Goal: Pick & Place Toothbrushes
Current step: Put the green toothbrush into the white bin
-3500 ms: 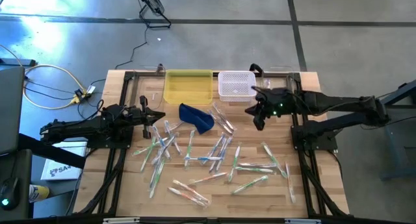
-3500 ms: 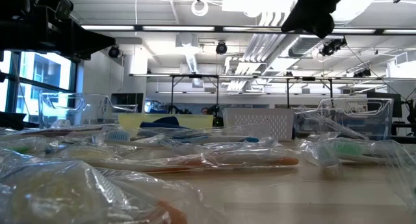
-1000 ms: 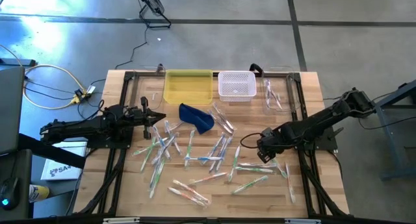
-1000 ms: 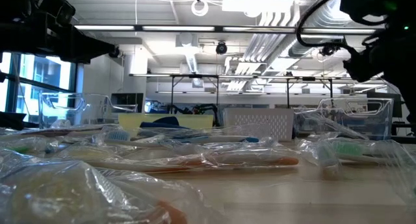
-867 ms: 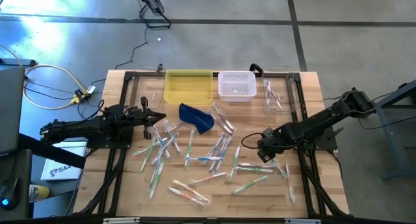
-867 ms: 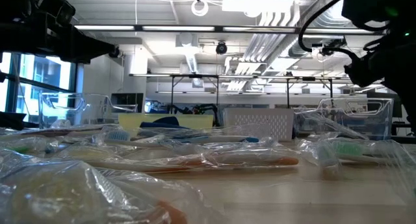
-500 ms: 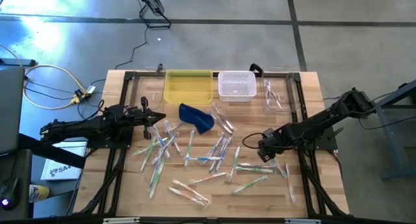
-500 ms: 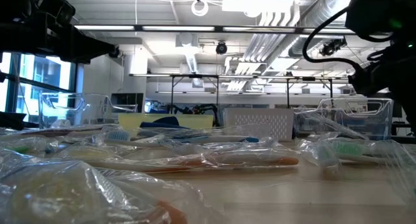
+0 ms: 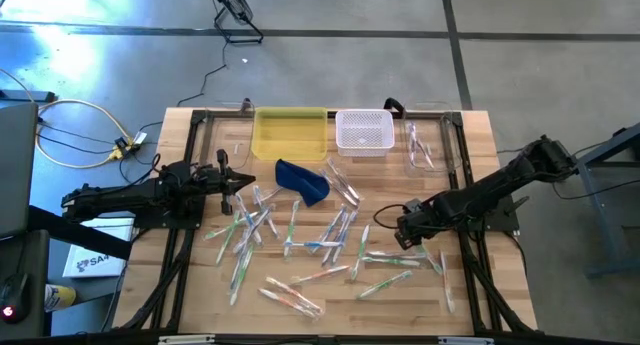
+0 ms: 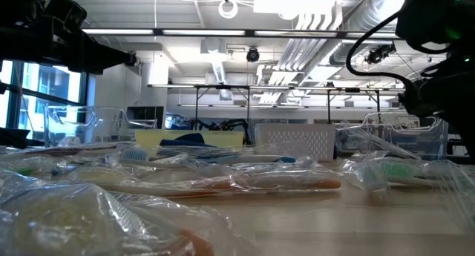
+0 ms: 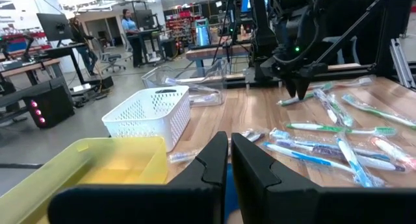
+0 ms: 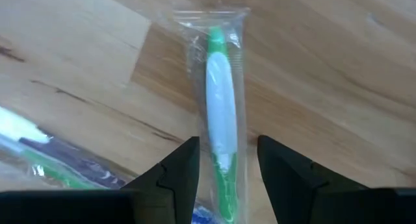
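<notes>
Left gripper [image 9: 228, 177] parked at table's left edge just beside the leftmost toothbrushes [image 9: 243, 230], fingers [image 11: 218, 160] pressed together, holding nothing. Behind the pile, left to right: yellow bin [image 9: 290, 133], white perforated basket [image 9: 363, 129], clear tray [image 9: 425, 145]. Bin and basket look unfilled from above; a few wrapped brushes visible in the clear tray, so judging the sort barely begun. Dark blue pouch [image 9: 304, 181] lying in front of the yellow bin, not part of the job. Bulk of the work left: roughly two dozen wrapped toothbrushes scattered flat across the wooden table [image 9: 480, 285] from the left arm's side to the right frame rail, pointing every which way, several crossed or overlapping mid-table. Right gripper [image 9: 404, 230] low over the right part of the scatter, jaws apart and straddling one green-and-white toothbrush [image 12: 220, 126] in clear wrap, not yet clamped; brush lying flat on the wood. In the right wrist view its long axis runs straight out between the two fingers [image 12: 179, 172], so the jaws sit square across the handle. Which end carries the bristles: cannot tell. Another wrapped brush [image 12: 39, 152] just beside it on one side, apart from it. Judged step: closing on this handle for the next pick. Risk: wrapper slipping or bunching under the pads.
</notes>
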Robot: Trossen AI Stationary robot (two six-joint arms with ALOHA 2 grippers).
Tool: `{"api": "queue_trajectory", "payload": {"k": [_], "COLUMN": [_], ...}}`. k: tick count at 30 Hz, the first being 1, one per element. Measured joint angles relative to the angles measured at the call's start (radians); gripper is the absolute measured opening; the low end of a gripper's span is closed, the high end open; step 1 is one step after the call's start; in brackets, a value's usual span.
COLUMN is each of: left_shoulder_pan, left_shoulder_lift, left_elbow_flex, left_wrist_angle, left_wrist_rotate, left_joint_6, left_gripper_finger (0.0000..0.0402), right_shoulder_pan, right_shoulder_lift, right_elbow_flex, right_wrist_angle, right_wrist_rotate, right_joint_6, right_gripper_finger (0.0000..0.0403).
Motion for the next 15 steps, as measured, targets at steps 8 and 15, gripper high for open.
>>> {"api": "queue_trajectory", "payload": {"k": [8, 15], "left_shoulder_pan": [0.000, 0.000], "left_shoulder_lift": [0.000, 0.000], "left_elbow_flex": [0.000, 0.000], "left_wrist_angle": [0.000, 0.001], "left_wrist_rotate": [0.000, 0.000], "left_joint_6": [0.000, 0.000], "left_gripper_finger": [0.0017, 0.0017], "right_shoulder_pan": [-0.001, 0.000], "right_shoulder_lift": [0.082, 0.068], "right_elbow_flex": [0.006, 0.000], "right_wrist_angle": [0.003, -0.001], "right_wrist_rotate": [-0.027, -0.013], "right_joint_6": [0.003, 0.005], "right_gripper_finger": [0.0148, 0.0103]}}
